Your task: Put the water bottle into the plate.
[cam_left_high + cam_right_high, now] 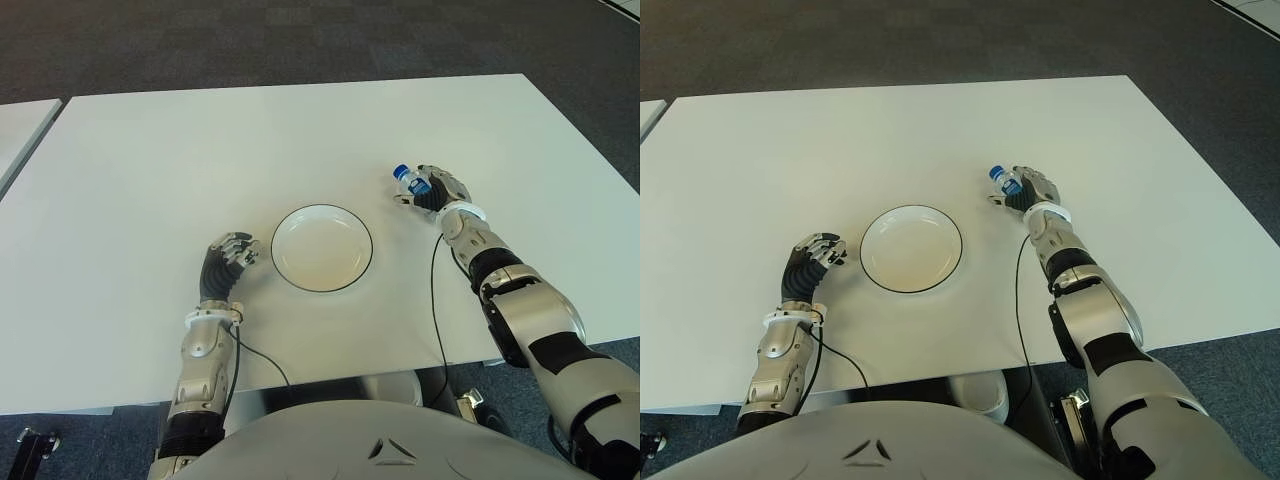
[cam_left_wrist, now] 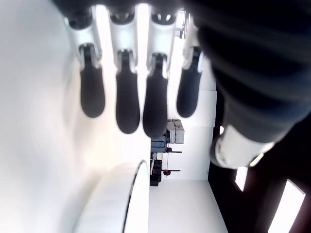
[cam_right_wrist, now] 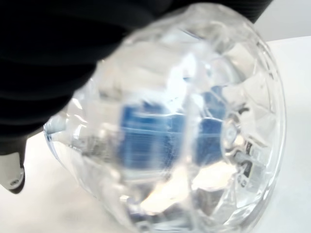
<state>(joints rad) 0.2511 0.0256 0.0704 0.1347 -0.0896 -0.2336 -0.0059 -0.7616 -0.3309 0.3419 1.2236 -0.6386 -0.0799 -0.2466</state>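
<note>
Right hand (image 1: 438, 190) open around water bottle (image 1: 410, 179), toward table's (image 1: 150, 170) right edge, blue cap tilted toward far-left corner. Plate (image 1: 322, 248) nearer front edge, centre. Left hand (image 1: 226, 262) just left of plate, fingers (image 2: 128, 104) relaxed, grasping nothing.

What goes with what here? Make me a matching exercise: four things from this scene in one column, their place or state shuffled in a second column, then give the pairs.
Column one:
1. water bottle
2. plate
3. left hand
4. right hand

Column two:
A. empty, between the two hands
B. holds nothing, left of the plate
C. open around the bottle
D. not yet gripped, blue cap pointing away from the robot, right of the plate

Pairs: 1-D, 2-A, 3-B, 4-C
</note>
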